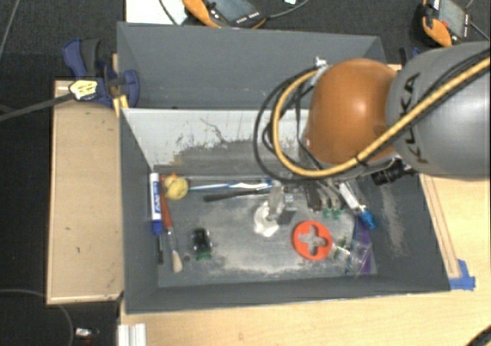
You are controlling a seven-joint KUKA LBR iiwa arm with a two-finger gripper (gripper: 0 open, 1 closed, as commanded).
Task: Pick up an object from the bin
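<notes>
My gripper (285, 202) hangs below the arm's orange cover, low over the middle of the bin floor. Right under its left side lies a small white lump (265, 223). An orange round disc with a pale cross (312, 240) lies just to the front right of it. A blue and white toothbrush (230, 185) and a thin black stick (229, 196) run leftward from the gripper along the floor.
At the right wall lie a purple packet (361, 251) and a small blue piece (367, 220). Along the left wall sit a blue and white marker (156, 202), a yellow ball (176, 187) and a small brush (175, 257). A small black thing (201, 242) lies front left.
</notes>
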